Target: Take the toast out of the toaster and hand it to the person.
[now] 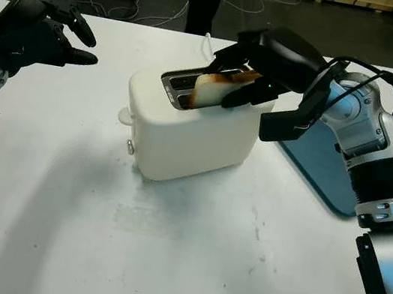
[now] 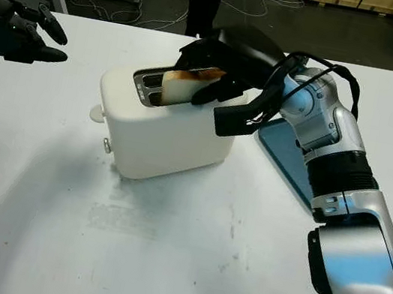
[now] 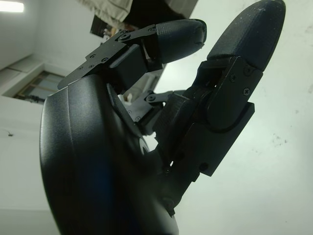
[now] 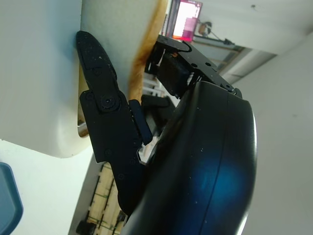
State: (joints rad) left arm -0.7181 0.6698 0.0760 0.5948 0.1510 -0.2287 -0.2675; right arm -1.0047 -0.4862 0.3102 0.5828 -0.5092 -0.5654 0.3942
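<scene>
Browned toast (image 1: 218, 88) sits between the right hand's closing fingers above the glossy cream toaster (image 1: 191, 135); left hand (image 1: 46, 29) empty

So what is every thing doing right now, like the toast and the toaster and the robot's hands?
toast: sticking up out of the slot, tilted, the right hand closing on it
toaster: upright on the table, toast partly inside
right hand: over the toaster, closing on the toast
left hand: holding nothing, above the table's far left
blue tray: flat on the table, beside the toaster
</scene>
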